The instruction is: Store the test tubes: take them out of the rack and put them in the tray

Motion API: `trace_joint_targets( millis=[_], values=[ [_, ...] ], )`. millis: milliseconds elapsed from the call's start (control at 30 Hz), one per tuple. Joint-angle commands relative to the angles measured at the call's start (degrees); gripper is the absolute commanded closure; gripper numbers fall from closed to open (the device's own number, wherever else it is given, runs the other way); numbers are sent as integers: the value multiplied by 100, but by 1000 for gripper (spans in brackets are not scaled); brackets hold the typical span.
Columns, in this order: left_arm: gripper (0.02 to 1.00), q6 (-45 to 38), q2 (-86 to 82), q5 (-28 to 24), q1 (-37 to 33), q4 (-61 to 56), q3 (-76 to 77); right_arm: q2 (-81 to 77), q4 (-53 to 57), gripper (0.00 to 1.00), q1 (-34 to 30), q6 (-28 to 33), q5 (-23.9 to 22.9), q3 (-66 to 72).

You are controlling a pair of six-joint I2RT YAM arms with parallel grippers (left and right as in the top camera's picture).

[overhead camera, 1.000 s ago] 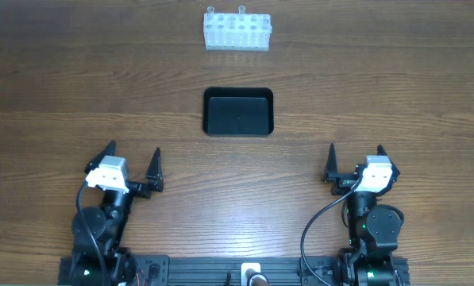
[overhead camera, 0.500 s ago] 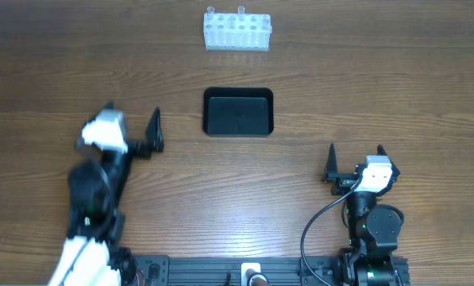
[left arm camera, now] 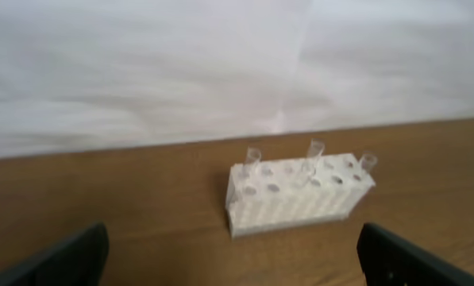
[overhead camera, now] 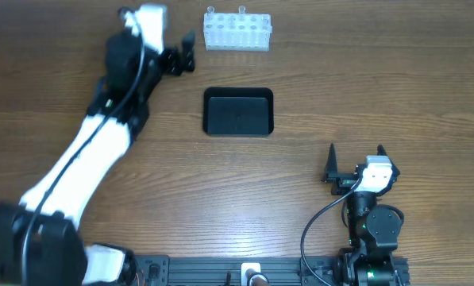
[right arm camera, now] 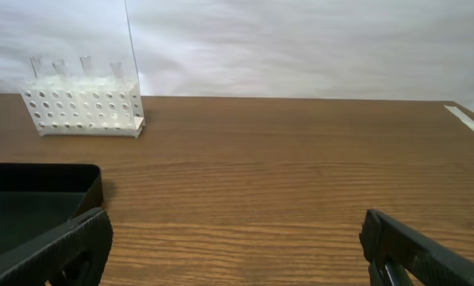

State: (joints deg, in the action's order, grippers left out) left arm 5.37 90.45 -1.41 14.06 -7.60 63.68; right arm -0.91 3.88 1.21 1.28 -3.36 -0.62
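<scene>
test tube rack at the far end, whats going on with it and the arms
The left arm is stretched across the table, its left gripper open and empty, facing the test tube rack. A few test tubes stand in the rack and none is in the black tray yet, which sits between the rack and the arm bases. The right gripper is open and empty near its own base.

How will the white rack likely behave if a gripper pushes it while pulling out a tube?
The rack looks like hollow, perforated plastic standing free on the table, so it is probably light and may slide or tip. The tubes look thin, clear and smooth, so they are likely slippery and fragile.
</scene>
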Motion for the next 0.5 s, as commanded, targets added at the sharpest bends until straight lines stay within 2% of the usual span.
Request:
trace_joint_targets(
  millis=[33, 300, 500],
  values=[
    [18, -42, 903, 149, 83, 297, 1102, 63, 17, 7, 26, -37, 33, 33],
    [18, -42, 2345, 192, 127, 1130, 2822, 63, 17, 7, 26, -39, 33, 33],
    [20, -39, 3123, 216, 184, 1233, 3493, 63, 17, 9, 26, -39, 33, 33]
  ],
)
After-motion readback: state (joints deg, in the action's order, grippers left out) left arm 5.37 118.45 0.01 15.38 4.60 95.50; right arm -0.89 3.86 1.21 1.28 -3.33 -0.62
